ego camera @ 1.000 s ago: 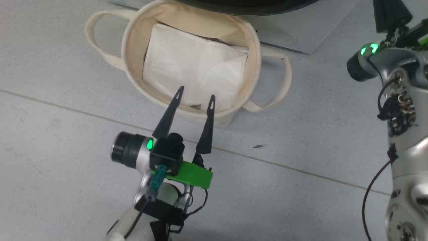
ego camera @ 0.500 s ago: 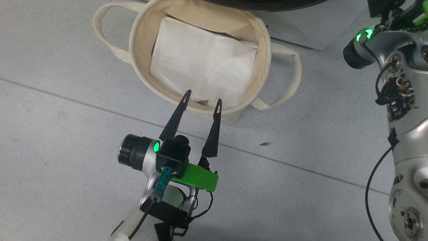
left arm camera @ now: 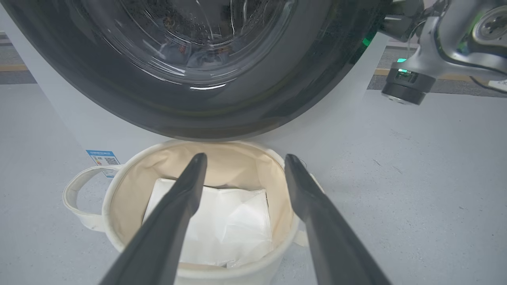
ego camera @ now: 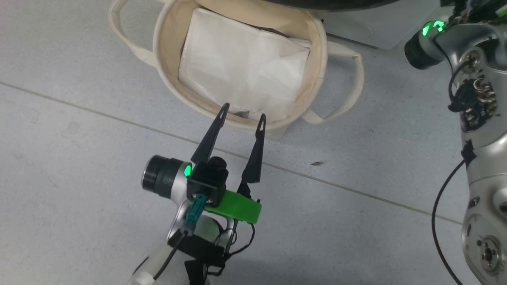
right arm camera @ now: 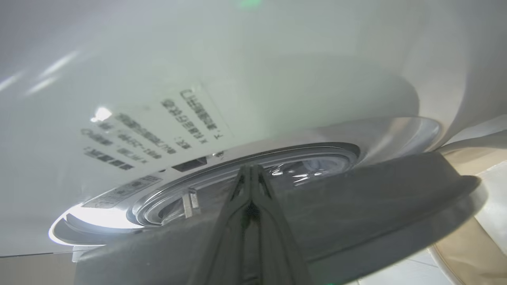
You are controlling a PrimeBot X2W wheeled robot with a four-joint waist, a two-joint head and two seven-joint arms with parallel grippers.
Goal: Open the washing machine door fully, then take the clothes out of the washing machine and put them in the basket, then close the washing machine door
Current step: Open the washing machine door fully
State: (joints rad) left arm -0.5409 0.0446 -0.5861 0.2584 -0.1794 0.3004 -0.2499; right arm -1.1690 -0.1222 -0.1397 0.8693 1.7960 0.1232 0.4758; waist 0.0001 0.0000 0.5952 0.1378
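Grey tiled floor [ego camera: 79, 178] underfoot. On it, round cream canvas basket [ego camera: 160, 59], plain white sheet [ego camera: 245, 67] inside. Just short of basket's near rim: left gripper [ego camera: 243, 111], jaws spread wide, empty. Above basket: glossy black-rimmed round door [left arm camera: 119, 99] (ajar) of white washing machine [right arm camera: 119, 79]; right gripper [right arm camera: 250, 167] at its edge, fingers pressed together.
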